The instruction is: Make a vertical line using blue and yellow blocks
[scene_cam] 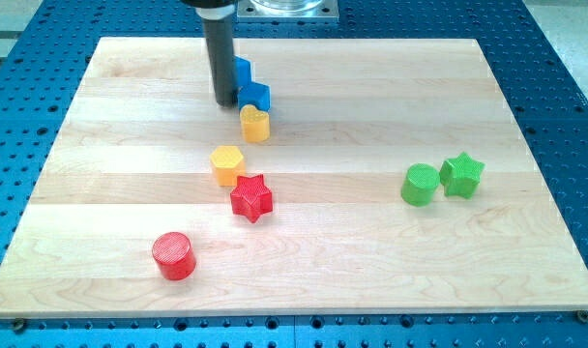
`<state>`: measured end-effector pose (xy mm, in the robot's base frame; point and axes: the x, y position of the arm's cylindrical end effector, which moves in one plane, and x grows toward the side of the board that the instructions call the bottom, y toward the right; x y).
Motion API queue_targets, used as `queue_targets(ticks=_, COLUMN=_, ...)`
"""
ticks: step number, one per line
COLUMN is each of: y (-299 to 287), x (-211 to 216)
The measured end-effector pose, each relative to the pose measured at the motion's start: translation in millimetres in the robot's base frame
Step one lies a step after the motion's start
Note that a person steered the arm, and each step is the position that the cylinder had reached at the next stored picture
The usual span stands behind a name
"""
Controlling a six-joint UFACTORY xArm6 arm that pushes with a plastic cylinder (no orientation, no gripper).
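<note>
Four blocks, one line half formed

Four task blocks sit near the top centre of the pale wooden board (101, 193). Two blue plastic blocks, shapes hard to read, (244, 72) and (256, 96), touch each other, and a yellow heart-like block (255, 124) sits just below them; that looks like a column started on purpose. The yellow hexagonal block (227, 164) lies apart, lower and leftward, so it likely needs nudging into line. My tip (225, 101) rests just left of the blue pair, possibly touching; it holds nothing, being a bare rod. A red star block (251, 197) sits just below the hexagon.
</note>
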<state>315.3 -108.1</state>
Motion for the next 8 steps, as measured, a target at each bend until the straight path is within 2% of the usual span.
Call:
queue_targets(ticks=1, y=-35, x=-43)
queue_targets(ticks=3, y=36, x=-45)
queue_targets(ticks=4, y=3, x=-43)
queue_targets(ticks=5, y=-57, x=54)
queue_targets(ticks=6, y=-55, x=136)
queue_targets(ticks=7, y=-3, x=141)
queue_targets(ticks=8, y=-5, x=148)
